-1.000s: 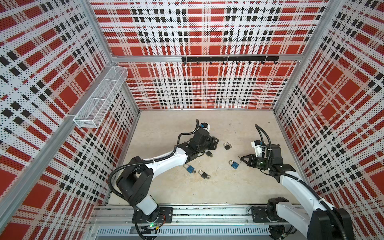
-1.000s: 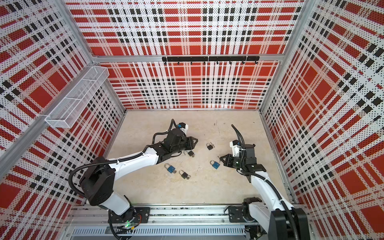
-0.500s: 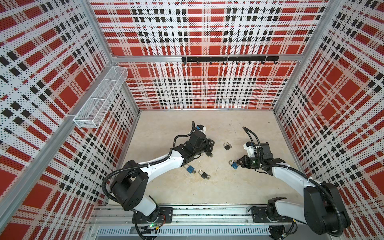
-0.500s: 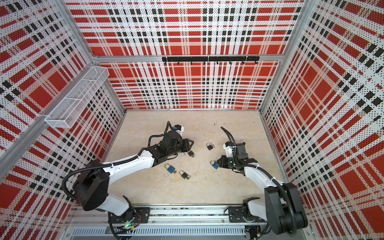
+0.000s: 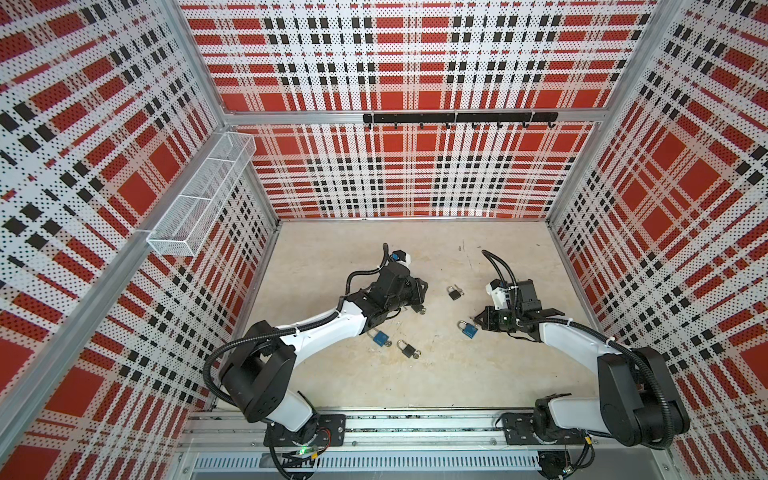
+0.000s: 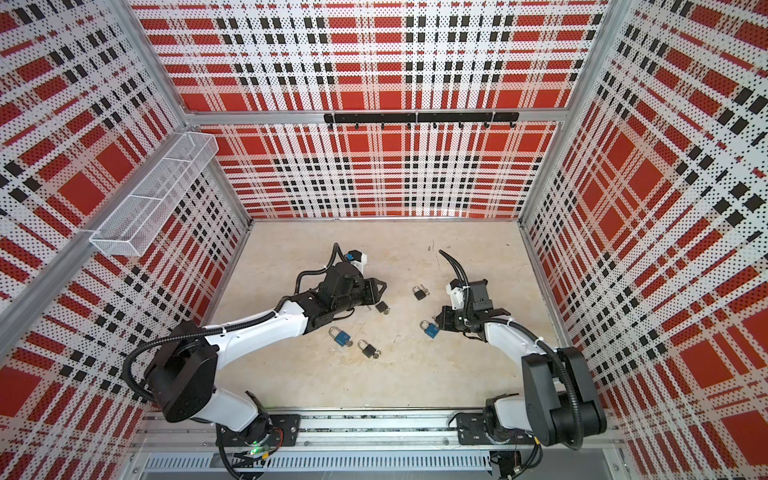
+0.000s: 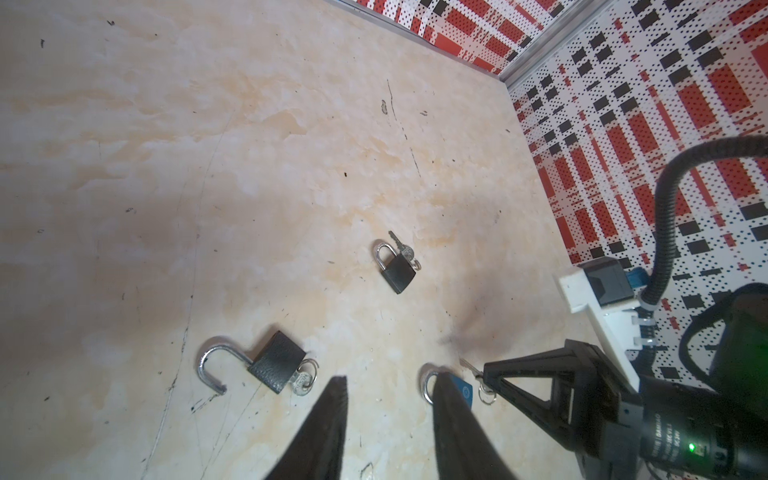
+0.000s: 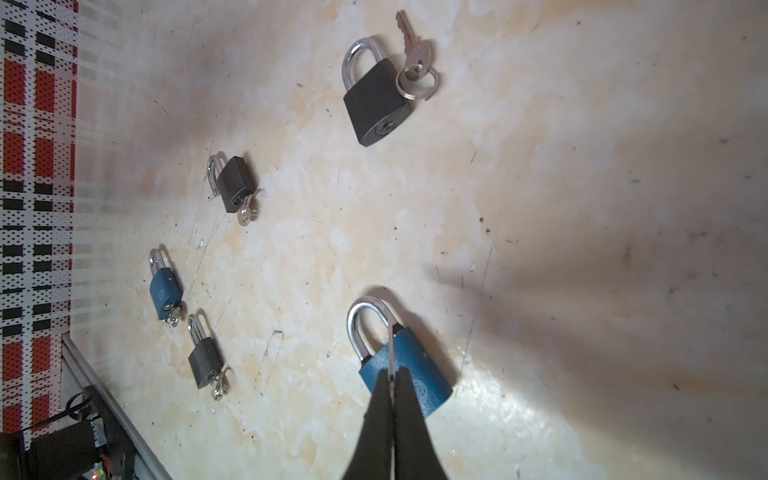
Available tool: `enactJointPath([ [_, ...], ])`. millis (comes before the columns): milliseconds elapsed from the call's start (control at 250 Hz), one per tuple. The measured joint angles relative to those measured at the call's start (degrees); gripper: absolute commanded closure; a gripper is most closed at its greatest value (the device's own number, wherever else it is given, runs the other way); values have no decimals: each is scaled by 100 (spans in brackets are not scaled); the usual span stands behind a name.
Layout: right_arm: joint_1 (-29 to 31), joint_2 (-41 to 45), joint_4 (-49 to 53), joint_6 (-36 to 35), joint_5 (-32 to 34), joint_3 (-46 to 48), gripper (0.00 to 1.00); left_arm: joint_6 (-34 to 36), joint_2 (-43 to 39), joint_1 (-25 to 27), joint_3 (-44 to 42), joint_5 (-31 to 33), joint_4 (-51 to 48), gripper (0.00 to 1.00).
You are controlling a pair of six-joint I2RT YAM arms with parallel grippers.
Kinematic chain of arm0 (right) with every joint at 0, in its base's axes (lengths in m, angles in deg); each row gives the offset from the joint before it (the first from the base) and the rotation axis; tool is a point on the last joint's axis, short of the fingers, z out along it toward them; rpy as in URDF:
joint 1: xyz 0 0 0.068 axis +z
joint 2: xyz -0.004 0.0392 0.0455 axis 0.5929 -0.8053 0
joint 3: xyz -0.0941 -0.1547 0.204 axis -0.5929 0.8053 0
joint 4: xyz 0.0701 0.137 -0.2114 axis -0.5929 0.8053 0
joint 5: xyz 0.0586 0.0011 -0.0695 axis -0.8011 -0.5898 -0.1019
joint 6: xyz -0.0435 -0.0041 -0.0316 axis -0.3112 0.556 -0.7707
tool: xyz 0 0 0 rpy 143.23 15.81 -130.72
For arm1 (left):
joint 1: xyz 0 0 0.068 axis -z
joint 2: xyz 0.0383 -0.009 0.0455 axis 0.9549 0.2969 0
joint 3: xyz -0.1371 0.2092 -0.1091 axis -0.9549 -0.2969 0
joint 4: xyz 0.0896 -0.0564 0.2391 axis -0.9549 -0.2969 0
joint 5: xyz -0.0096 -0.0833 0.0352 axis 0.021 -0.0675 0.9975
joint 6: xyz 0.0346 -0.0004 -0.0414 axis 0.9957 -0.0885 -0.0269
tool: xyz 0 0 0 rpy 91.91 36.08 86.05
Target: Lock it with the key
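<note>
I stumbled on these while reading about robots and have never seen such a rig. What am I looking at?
Two white-and-black robot arms stand at the edge of a beige tabletop, inside red plaid walls. Two pictures look down from overhead, nearly alike; the other two come from a camera on each arm's wrist. Five small metal padlocks lie there: three black, two blue. The left pincer, the arm's grasping part, is open and empty. The right pincer is shut on a small silver key, held over the nearer blue padlock; whether they touch is unclear.
</note>
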Motion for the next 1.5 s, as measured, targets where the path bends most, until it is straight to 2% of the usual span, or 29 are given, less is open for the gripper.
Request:
enactJointPath([
  [332, 133, -269, 4, -26, 219, -111, 100, -7, -13, -2, -59, 0, 0, 62],
  [808, 240, -472, 52, -105, 549, -264, 87, -20, -92, -9, -96, 0, 0, 62],
  [1188, 376, -540, 138, -149, 752, -291, 83, -24, -122, -11, -146, 2, 0, 63],
  [1500, 551, 66, 236, -146, 769, -299, 79, -22, -367, -39, -299, 92, -35, 63],
])
